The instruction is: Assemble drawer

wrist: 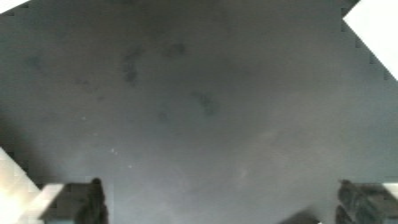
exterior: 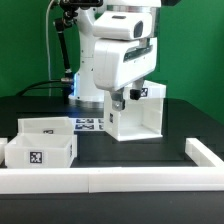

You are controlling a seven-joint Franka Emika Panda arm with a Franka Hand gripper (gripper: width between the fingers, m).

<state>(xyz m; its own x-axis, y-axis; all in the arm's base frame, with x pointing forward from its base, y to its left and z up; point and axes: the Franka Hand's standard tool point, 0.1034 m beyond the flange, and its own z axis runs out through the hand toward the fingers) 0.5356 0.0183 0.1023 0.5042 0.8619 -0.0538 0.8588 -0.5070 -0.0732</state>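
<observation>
White plastic parts sit on a black surface (exterior: 150, 155) in the exterior view, against a green backdrop. The drawer housing (exterior: 136, 118), a boxy open-fronted shell, stands upright near the middle of the scene with its hollow side turned toward the camera and a black-and-white tag on its upper edge. It is empty inside. Two shallow trays lie well apart from it, toward the exterior view's left: the rear tray (exterior: 47, 127) and, nearer the camera, the front tray (exterior: 40, 153), which shows a square tag on its front wall. The two trays overlap in this view, so I cannot tell whether they touch. Between the trays and the housing lies the marker board (exterior: 90, 124), flat on the surface. A long white border rail (exterior: 110, 180) runs along the near edge and turns back along the exterior view's right. The white arm (exterior: 120, 50) reaches down from above, and its gripper (exterior: 125, 98) hangs at the housing's upper edge on the exterior view's left side (whether it touches the housing cannot be made out here).

Seen from the wrist view, the picture is soft and mostly filled by the dark surface (wrist: 196, 100). The gripper (wrist: 222, 205) is spread wide, its two dark fingertips (wrist: 80, 200) far apart at the frame's edge, with nothing held between them. Pale blurred shapes show at three corners, too indistinct to name.
</observation>
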